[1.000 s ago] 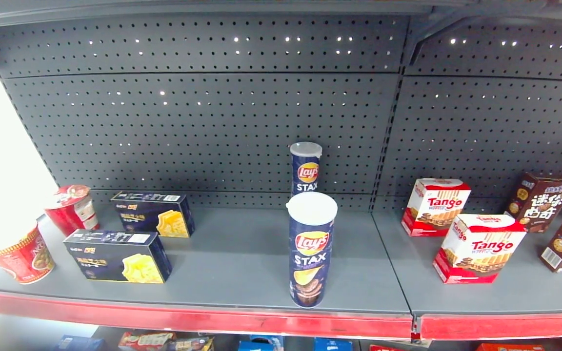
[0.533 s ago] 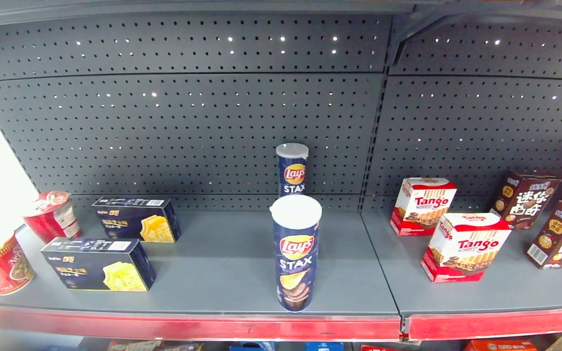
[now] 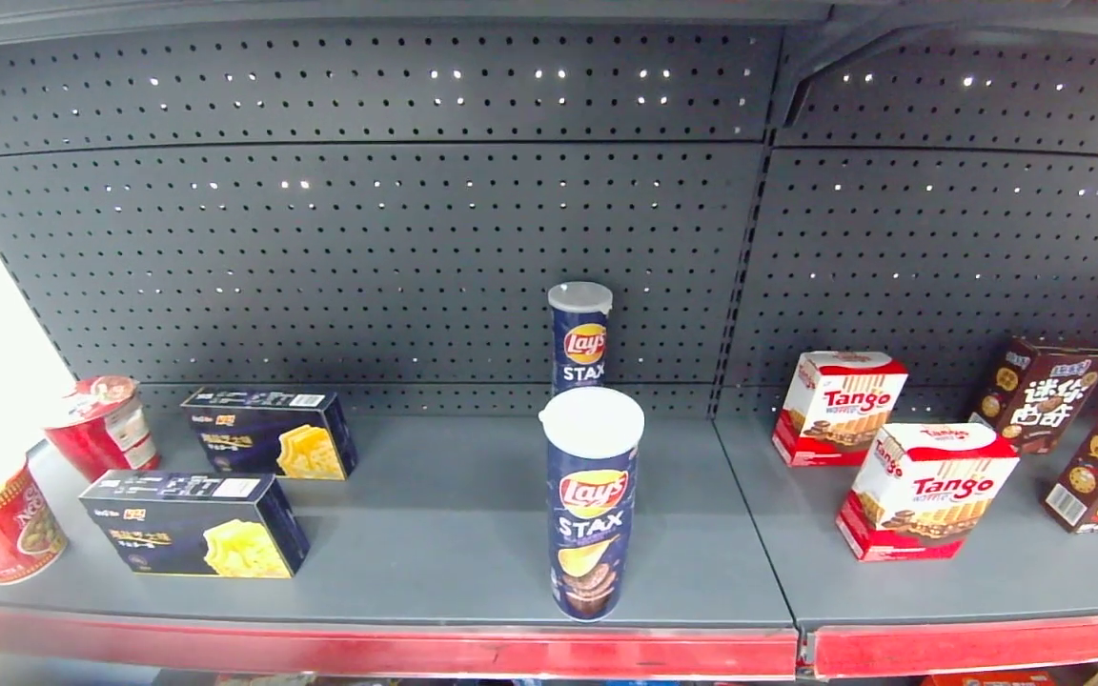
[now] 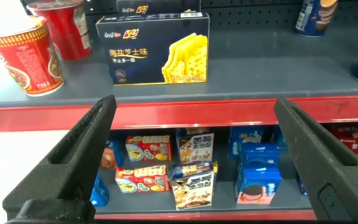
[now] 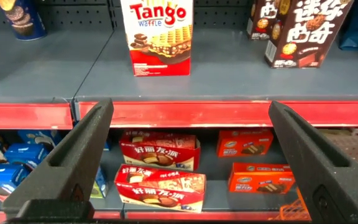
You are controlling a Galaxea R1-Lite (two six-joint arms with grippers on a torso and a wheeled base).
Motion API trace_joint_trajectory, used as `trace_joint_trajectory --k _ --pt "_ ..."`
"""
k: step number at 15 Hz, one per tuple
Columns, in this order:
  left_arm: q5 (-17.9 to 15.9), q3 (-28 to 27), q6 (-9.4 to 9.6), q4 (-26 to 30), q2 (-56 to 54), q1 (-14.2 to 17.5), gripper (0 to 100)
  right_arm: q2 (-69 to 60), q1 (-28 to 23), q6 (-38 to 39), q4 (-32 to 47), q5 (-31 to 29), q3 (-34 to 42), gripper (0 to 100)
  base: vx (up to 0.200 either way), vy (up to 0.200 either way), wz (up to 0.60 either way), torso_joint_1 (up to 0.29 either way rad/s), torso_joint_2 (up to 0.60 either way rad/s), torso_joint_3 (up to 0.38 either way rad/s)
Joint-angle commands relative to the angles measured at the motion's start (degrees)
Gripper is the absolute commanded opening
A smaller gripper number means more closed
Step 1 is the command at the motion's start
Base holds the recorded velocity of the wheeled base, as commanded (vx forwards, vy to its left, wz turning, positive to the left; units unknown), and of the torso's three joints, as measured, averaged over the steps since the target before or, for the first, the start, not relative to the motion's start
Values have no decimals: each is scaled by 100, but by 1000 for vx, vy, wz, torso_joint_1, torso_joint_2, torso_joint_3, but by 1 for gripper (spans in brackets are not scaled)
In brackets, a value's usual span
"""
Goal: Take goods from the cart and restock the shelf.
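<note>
**Three Cameras on One Shelf**

The head camera looked forward and down onto the grey shelf [image 3: 435, 534] from close in front. Both wrist cameras sat lower, near its red lip, facing roughly level. The left wrist view, past the left gripper [image 4: 194, 104], shared the navy box [image 4: 158, 48] at the head view's 8 o'clock. The right wrist view, past the right gripper [image 5: 190, 107], shared the wafer box [image 5: 160, 37] at 4 o'clock.

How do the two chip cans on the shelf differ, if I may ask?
The front chip can stands near the red front edge of the shelf; the rear chip can stands against the pegboard. The front can's lid looks white, the rear can's greyer. The front can hides the rear can's base. Both are upright and dark blue.
</note>
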Motion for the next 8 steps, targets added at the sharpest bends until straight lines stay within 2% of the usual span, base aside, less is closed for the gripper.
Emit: trace_joint_trajectory --k 1,8 --pt "-1 2 4 -4 9 4 100 7 5 1 -1 -1 0 100 0 200 0 7 2 2" --pt "7 2 -5 -4 9 4 100 7 5 1 -1 -1 0 100 0 0 0 0 0 0"
